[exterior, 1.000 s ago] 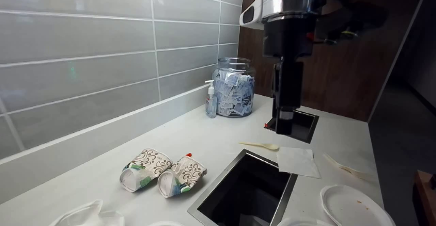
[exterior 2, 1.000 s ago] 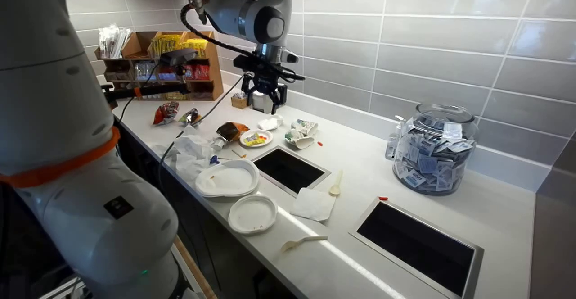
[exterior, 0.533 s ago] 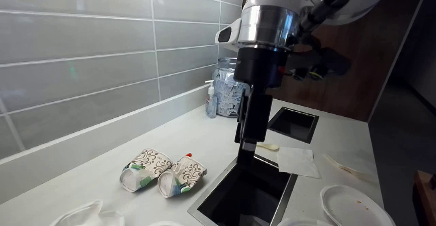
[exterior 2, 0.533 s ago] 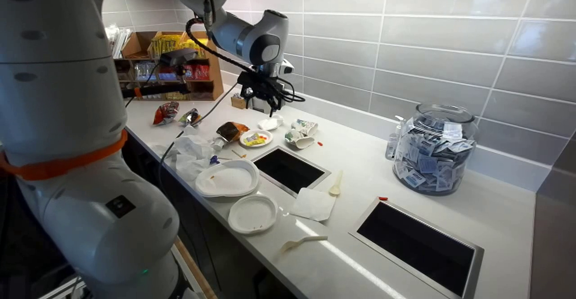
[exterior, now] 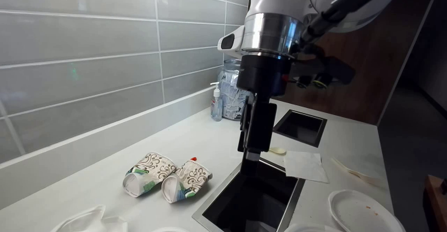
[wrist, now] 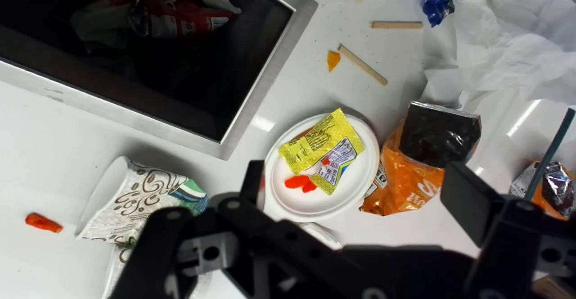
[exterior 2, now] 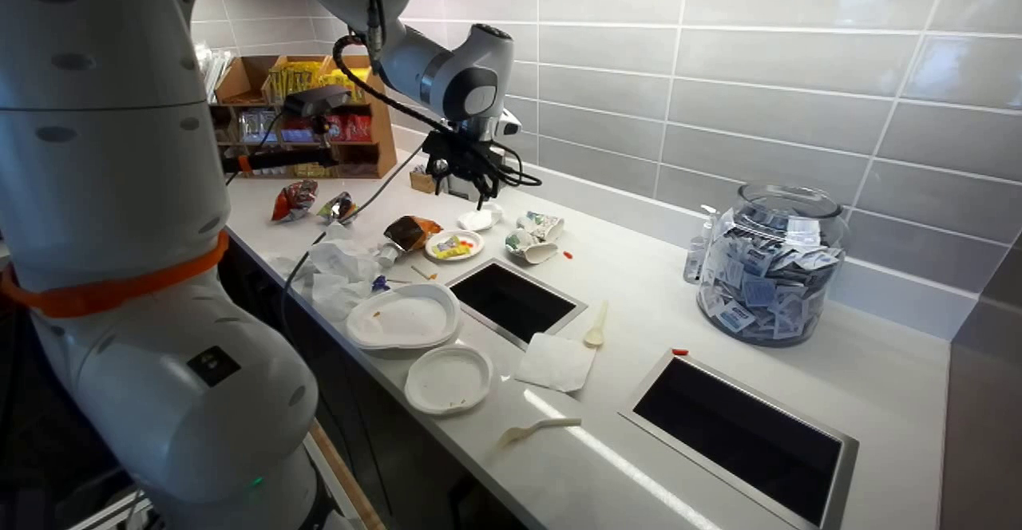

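Over the table [exterior 2: 655, 306], the robot arm [exterior 2: 435, 75] reaches outward with its elbow high and its forearm sloping downward, then bends at the wrist so that the gripper [wrist: 360, 191] points nearly straight down in both exterior views. The gripper is released: its fingers [wrist: 468, 202] stand wide apart in the wrist view, around a clear gap. Below this gap a small white plate [wrist: 353, 179] sits on the table, near the corner of a metal-framed opening [wrist: 103, 107] and right beside an orange bag [wrist: 409, 177]. On the plate lie a yellow wrapper [wrist: 326, 141] and some red bits [wrist: 297, 182].

Little of the writing can be read. A red bag [wrist: 193, 17] inside that opening shows the letters "DO", and a large "S" stands on the orange bag. Print on the yellow wrapper and on the sachets [exterior 2: 766, 274] filling a glass jar [exterior 2: 834, 231] is too small to make out.

Counted across the table: two paper cups [exterior: 153, 171] lying on their sides, two wooden sticks [wrist: 362, 65], two metal-framed openings, at least two more white plates [exterior 2: 451, 378], one spoon [exterior 2: 596, 326], one other pale utensil [exterior 2: 539, 432], one flat napkin [exterior 2: 556, 361], one blue wrapper [wrist: 438, 4], one jar and one pump bottle [exterior: 216, 108]
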Controlling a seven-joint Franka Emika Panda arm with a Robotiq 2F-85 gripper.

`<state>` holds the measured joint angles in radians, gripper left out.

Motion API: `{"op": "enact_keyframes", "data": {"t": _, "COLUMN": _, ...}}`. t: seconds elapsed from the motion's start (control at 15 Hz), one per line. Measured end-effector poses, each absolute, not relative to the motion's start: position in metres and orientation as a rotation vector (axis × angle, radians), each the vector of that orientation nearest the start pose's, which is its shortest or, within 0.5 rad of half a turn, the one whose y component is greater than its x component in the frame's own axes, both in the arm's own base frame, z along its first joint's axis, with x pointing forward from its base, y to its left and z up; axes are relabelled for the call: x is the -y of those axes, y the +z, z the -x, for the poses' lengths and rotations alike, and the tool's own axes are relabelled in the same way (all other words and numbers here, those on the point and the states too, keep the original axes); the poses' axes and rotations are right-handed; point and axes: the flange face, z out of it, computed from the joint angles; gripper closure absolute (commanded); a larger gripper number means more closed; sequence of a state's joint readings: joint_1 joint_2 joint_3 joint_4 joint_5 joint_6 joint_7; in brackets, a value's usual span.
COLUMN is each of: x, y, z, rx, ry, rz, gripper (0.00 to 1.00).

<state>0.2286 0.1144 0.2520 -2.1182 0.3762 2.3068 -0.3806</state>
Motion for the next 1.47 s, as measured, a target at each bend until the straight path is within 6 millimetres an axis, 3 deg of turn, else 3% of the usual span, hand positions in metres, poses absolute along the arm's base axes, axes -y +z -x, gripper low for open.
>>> {"op": "enact_keyframes", "data": {"t": 0.47, "x": -0.294, "y": 0.344, "z": -0.509, "rx": 0.909, "ry": -0.063, "rz": 2.508, "gripper": 0.00}}
{"op": "enact_keyframes", "data": {"t": 1.07, "x": -0.337, "y": 0.277, "z": -0.519, "rx": 0.905, "ry": 0.073, "rz": 2.261, "gripper": 0.00}}
{"op": "enact_keyframes", "data": {"t": 1.47, "x": -0.363, "y": 0.248, "z": -0.523, "rx": 0.862, "ry": 0.160, "rz": 2.174, "gripper": 0.00}}
